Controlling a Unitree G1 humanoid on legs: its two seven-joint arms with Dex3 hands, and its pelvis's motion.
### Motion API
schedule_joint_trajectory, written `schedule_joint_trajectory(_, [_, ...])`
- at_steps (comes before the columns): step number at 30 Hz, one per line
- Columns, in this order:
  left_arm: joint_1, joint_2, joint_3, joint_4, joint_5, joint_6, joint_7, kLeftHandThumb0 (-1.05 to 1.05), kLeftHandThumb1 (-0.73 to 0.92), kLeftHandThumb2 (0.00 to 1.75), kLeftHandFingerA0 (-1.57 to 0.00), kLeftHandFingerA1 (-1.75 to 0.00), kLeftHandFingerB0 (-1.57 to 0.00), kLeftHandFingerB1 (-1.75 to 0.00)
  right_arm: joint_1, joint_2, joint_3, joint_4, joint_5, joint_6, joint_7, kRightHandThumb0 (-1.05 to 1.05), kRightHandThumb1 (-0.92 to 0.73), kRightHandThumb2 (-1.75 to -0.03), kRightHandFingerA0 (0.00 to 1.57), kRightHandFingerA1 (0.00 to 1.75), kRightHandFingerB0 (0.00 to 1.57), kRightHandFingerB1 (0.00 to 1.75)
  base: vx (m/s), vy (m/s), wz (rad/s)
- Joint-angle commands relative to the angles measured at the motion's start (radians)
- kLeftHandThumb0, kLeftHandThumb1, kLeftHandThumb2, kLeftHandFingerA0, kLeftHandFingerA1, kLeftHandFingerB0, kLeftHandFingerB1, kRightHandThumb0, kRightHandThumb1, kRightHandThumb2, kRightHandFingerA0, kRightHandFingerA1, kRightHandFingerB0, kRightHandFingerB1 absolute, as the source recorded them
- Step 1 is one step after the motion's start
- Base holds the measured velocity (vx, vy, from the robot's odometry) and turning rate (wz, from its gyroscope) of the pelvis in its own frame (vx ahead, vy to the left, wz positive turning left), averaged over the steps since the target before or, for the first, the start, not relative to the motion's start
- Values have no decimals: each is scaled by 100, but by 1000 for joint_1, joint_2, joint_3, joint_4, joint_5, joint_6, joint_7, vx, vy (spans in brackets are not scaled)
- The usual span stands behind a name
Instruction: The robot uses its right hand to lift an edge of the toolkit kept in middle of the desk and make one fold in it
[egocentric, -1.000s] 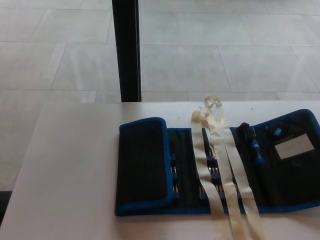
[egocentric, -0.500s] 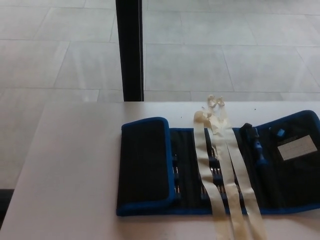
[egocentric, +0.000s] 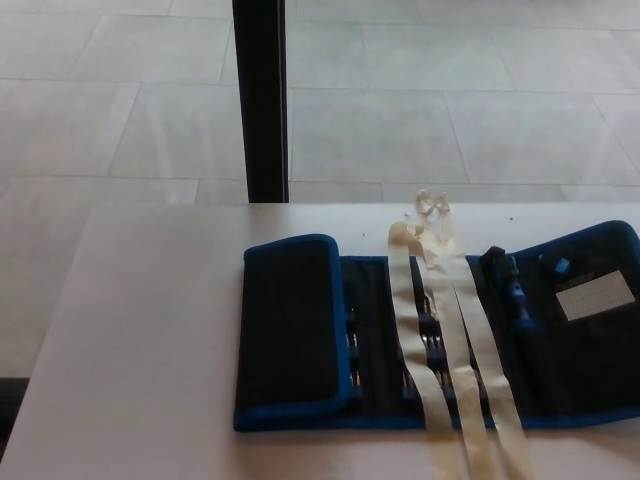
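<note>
Nothing on the desk has moved. No robot hand shows, so I cannot tell about fingers. The toolkit lies mid-desk, left flap folded over, cream ribbons across it.

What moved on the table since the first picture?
Nothing on the table moved. Only the camera shifted a little, so the whole picture slid slightly. The toolkit still lies on the desk with its left flap folded over, and the cream straps still lie across it. No robot hand shows.
</note>
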Motion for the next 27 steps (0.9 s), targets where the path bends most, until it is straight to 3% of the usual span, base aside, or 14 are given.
schedule_joint_trajectory(1, [9,22,3,4,-30,19,2,-64,86,65,-60,-63,-48,-53,27,-32,34,47,-28,19,57,-63,-79,-63,45,43,32,36,0,0,0])
schedule_joint_trajectory(11, [2,25,-4,10,-39,25,9,-65,85,65,-60,-62,-48,-52,58,-69,199,74,-106,60,110,-63,-77,-63,49,47,36,41,0,0,0])
schedule_joint_trajectory(22, [-2,31,-16,9,-39,31,18,-63,84,65,-61,-60,-47,-52,-2,-91,216,137,-107,82,127,-60,-77,-63,49,48,37,42,0,0,0])
schedule_joint_trajectory(23, [-3,31,-18,10,-39,32,20,-63,84,65,-62,-61,-48,-52,-15,-91,218,146,-108,86,125,-63,-61,-94,44,58,33,54,0,0,0])
schedule_joint_trajectory(24, [1,31,-20,7,-40,25,8,-63,85,65,-60,-63,-45,-52,-26,-93,225,145,-112,92,127,-60,-76,-63,49,46,40,42,0,0,0])
schedule_joint_trajectory(25, [1,31,-21,7,-41,25,4,-63,85,65,-59,-61,-45,-51,-38,-93,231,146,-117,99,124,-60,-75,-60,51,46,41,42,0,0,0])
schedule_joint_trajectory(26, [1,32,-24,8,-39,26,4,-63,85,65,-60,-60,-47,-51,-45,-94,233,152,-117,98,130,-59,-76,-62,48,47,39,43,0,0,0])
schedule_joint_trajectory(27, [2,32,-25,9,-38,24,4,-64,84,64,-60,-60,-47,-51,-56,-94,236,162,-118,94,136,-51,-56,-100,44,63,24,52,0,0,0])
